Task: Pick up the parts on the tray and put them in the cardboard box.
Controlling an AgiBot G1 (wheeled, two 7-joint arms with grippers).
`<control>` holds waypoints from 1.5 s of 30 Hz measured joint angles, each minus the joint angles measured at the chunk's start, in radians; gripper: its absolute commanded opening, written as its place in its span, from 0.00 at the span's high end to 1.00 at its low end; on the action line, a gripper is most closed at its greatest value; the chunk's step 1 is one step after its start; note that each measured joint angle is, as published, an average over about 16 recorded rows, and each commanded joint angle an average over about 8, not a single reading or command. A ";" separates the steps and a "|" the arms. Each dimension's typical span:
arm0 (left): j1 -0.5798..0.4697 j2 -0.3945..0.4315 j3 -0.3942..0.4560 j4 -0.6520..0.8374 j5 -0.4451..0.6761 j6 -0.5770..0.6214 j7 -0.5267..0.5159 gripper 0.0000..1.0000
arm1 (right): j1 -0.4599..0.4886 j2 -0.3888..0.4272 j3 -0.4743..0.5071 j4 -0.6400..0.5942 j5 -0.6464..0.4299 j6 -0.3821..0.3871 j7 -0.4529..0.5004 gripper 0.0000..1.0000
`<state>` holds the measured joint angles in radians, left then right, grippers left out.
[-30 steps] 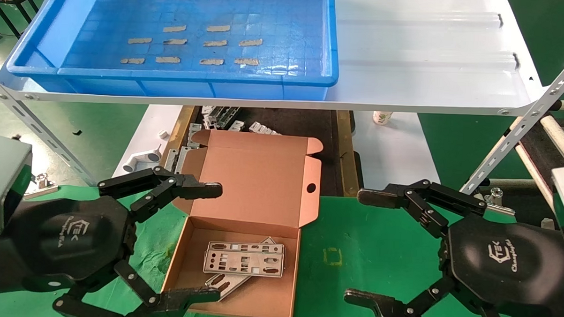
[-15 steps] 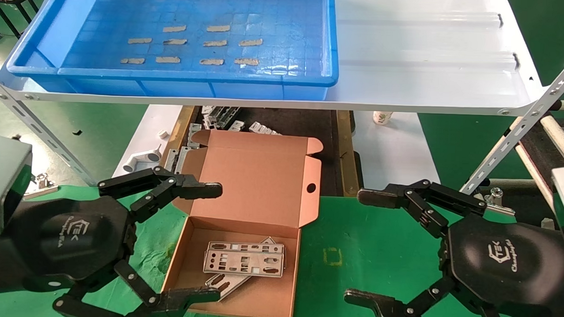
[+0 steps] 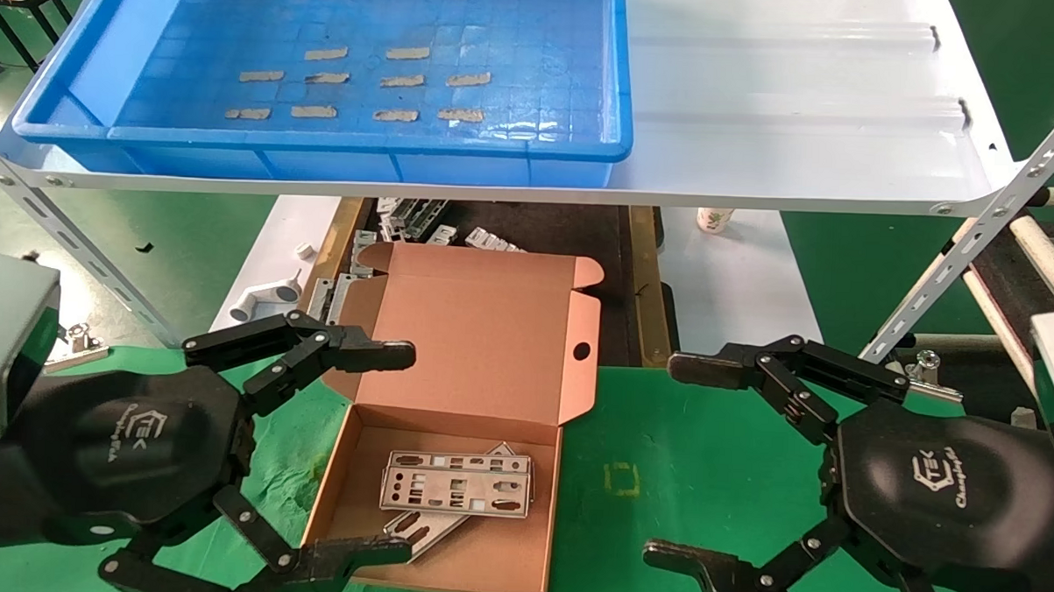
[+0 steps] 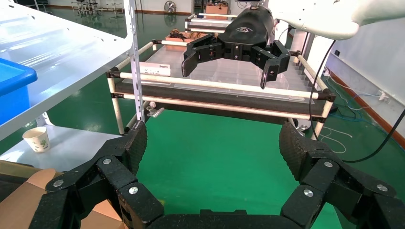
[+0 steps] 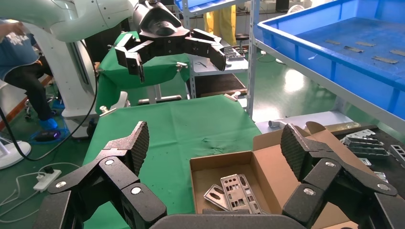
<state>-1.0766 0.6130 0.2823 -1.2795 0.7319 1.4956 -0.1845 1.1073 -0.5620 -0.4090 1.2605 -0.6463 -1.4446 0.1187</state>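
Observation:
The cardboard box lies open on the green cloth, lid leaning back. Inside it lie silver punched parts, stacked and crossed; the right wrist view shows the parts in the box too. The blue tray on the white shelf holds only tan tape strips. My left gripper hangs open at the box's left side, nothing between its fingers. My right gripper is open to the right of the box, over bare green cloth.
A white metal shelf spans the scene above the box. Grey brackets and a white pipe fitting lie behind the box. A paper cup stands behind on the right. A rack of white rails is on the right.

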 measured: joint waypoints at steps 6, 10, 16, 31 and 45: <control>0.000 0.000 0.000 0.000 0.000 0.000 0.000 0.00 | 0.000 0.000 0.000 0.000 0.000 0.000 0.000 0.00; 0.000 0.000 0.000 0.000 0.000 0.000 0.000 0.00 | 0.000 0.000 0.000 0.000 0.000 0.000 0.000 0.00; 0.000 0.000 0.000 0.000 0.000 0.000 0.000 0.00 | 0.000 0.000 0.000 0.000 0.000 0.000 0.000 0.00; 0.000 0.000 0.000 0.000 0.000 0.000 0.000 0.00 | 0.000 0.000 0.000 0.000 0.000 0.000 0.000 0.00; 0.000 0.000 0.000 0.000 0.000 0.000 0.000 0.00 | 0.000 0.000 0.000 0.000 0.000 0.000 0.000 0.00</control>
<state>-1.0766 0.6130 0.2823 -1.2795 0.7319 1.4957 -0.1845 1.1073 -0.5620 -0.4090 1.2605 -0.6463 -1.4446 0.1187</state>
